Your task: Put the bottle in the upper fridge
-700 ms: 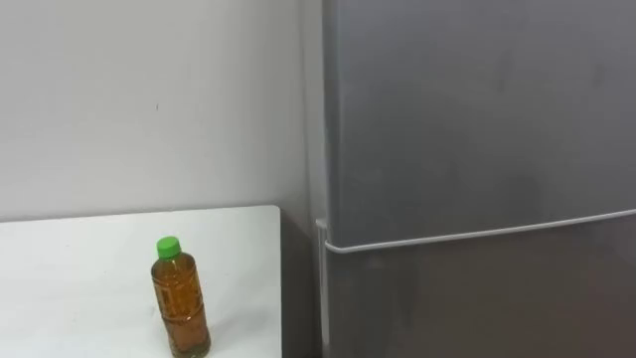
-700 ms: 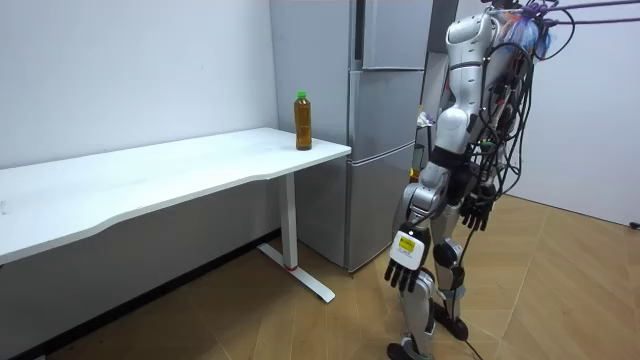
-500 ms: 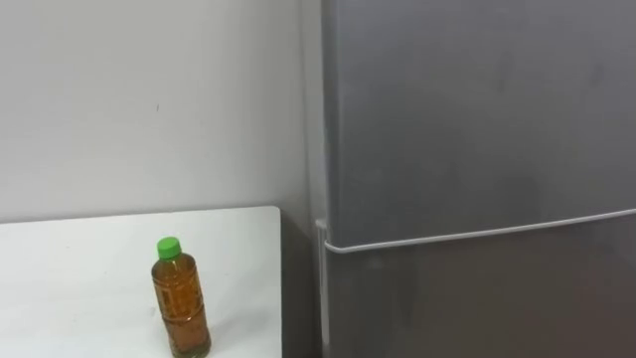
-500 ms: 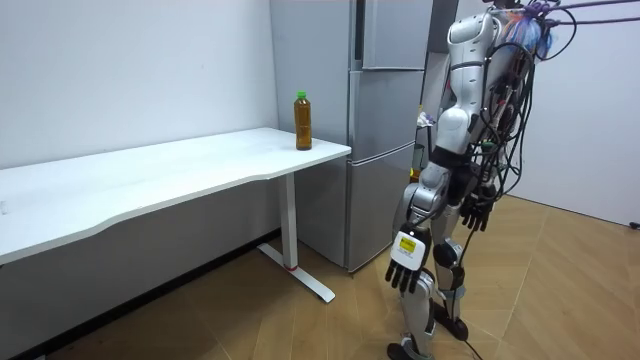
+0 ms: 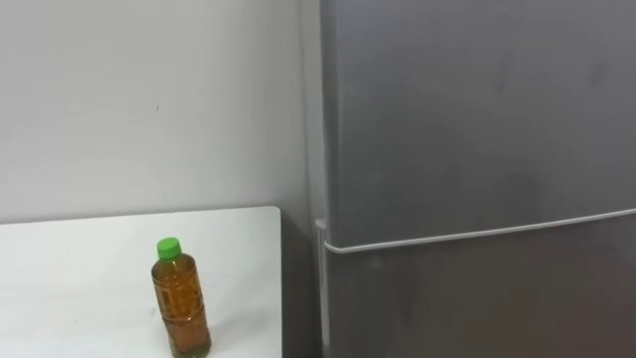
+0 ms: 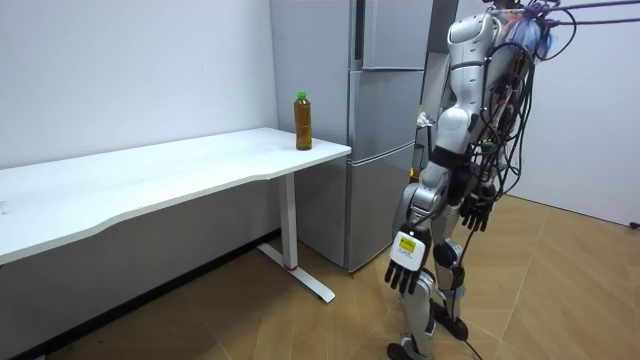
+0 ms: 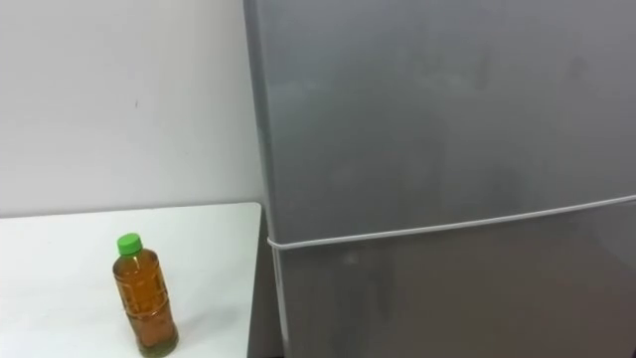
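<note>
Plainly we are at the very start: the bottle stands upright on the worktop, near the end beside the closed fridge, and neither hand holds it. Next, we judge, comes a reach to grasp the bottle and a pull on the upper door. Our arms hang down, left hand and right hand empty, fingers relaxed.

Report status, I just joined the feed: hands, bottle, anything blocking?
Left hand and right hand open, hanging at sides. Bottle upright on table, near fridge. Fridge doors shut.
</note>
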